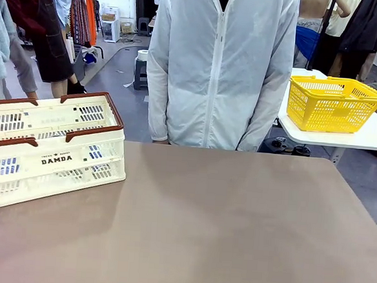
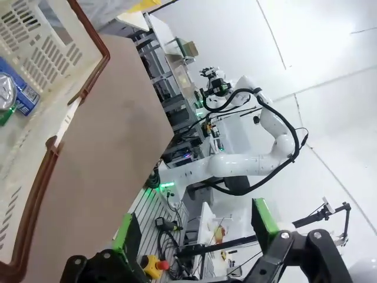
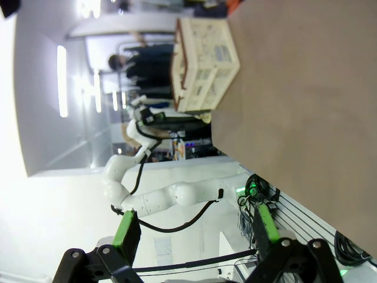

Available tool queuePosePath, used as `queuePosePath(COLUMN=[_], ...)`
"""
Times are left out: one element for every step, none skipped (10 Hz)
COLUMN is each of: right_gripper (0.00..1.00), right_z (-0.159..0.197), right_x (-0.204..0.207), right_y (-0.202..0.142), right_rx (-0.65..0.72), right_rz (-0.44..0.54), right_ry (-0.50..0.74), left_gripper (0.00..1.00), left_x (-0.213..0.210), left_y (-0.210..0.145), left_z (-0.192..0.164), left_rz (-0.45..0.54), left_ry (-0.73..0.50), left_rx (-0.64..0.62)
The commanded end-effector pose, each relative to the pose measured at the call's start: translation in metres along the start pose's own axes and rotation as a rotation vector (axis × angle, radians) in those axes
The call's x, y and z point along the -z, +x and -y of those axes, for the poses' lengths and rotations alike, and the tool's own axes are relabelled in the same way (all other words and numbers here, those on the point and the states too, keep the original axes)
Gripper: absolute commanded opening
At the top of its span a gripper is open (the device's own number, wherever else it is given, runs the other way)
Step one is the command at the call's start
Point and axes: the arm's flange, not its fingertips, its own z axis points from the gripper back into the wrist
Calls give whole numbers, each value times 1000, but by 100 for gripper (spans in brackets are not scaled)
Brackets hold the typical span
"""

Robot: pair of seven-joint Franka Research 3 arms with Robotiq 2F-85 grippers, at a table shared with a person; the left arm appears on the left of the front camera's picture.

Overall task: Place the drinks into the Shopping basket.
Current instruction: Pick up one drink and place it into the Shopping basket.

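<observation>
Left claw point(image 2: 194, 236) is sitting nearest the lens, jaws spread wide and holding nothing, hanging off the bench point(image 1: 234, 229) edge. Right claw point(image 3: 193, 233) is likewise gaping, empty, well apart from everything. Shopping basket point(image 1: 51, 161) is resting at the bench's left end; a blue can point(image 2: 15, 94) is already lying inside it. No drinks are standing loose on the bench, so placing looks finished. Best practice: keeping both claws parked clear of the brown rim.
</observation>
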Motion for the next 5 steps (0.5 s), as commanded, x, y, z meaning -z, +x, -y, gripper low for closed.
queuePosePath(right_gripper=[100, 100, 100, 100, 100], right_z=[-5, -5, -5, -5, -5], right_x=[-2, -2, -2, -2, -2], right_y=[-2, -2, -2, -2, -2], right_rx=[13, 13, 13, 13, 13], right_rz=[-7, -7, -7, -7, -7], right_ry=[-2, -2, -2, -2, -2], left_gripper=[100, 100, 100, 100, 100], left_x=[8, 8, 8, 8, 8], left_y=[-4, -4, -4, -4, -4], left_z=[8, 8, 8, 8, 8], left_rz=[24, 24, 24, 24, 24], left_ry=[13, 13, 13, 13, 13], left_rx=[30, 30, 30, 30, 30])
